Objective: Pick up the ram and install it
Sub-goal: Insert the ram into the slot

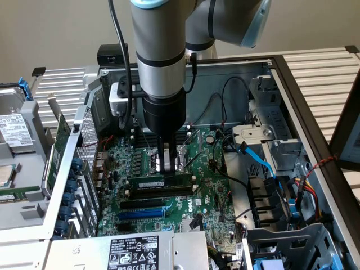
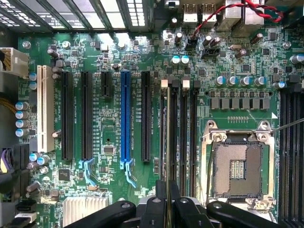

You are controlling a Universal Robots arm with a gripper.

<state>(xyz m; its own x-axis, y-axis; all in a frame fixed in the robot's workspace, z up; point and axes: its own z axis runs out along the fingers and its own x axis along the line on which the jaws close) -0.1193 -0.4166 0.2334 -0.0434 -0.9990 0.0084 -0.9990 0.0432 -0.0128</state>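
Claw (image 2: pixel 167 209) grips the ram (image 2: pixel 167 142) by its top edge, stick edge-up straight below, parallel to the black memory slots (image 2: pixel 183 137) for seating.

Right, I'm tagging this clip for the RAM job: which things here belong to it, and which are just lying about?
Job in hand: ram, gripped by the tool; black memory slots.
Lying about: blue expansion slot; CPU socket; hard drive; blue cable.

ram (image 1: pixel 159 183) on motherboard (image 1: pixel 205 194), claw (image 1: pixel 170 167) above it
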